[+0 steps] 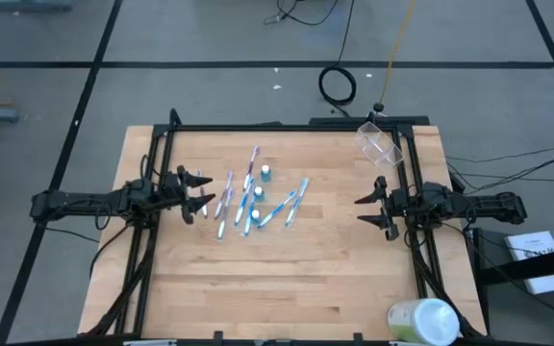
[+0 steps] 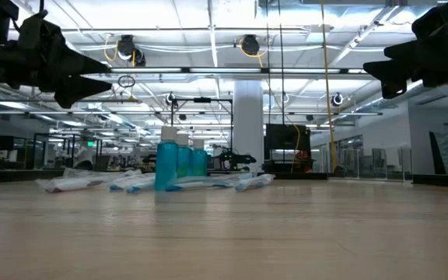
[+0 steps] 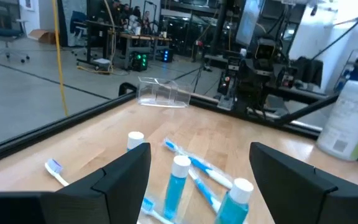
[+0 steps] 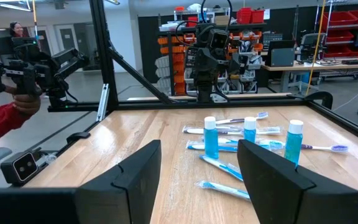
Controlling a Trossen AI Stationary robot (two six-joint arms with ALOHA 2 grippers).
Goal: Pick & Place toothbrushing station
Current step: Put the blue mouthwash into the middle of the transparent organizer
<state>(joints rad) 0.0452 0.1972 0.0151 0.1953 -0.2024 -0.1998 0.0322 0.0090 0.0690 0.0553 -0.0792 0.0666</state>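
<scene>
Several slim blue, white and purple toothbrushes (image 1: 248, 204) lie scattered flat on the wooden table's middle. Among them stand three small teal tubes with white caps (image 4: 249, 138), upright on their bases. A small clear plastic box (image 1: 380, 142) lies near the table's far right corner, also in the left wrist view (image 3: 160, 93). My left gripper (image 1: 198, 192) hovers open at the pile's left, clear of the table. My right gripper (image 1: 371, 210) hovers open at the pile's right. Both point level toward the pile and hold nothing.
A pale green-and-white round container (image 1: 423, 322) lies at the near right corner. Black frame rails (image 1: 287, 126) run along the table's far, left and right sides. Bare wood spans the near half. Beyond the table, a person's red sleeve (image 4: 2, 124) shows in the right wrist view.
</scene>
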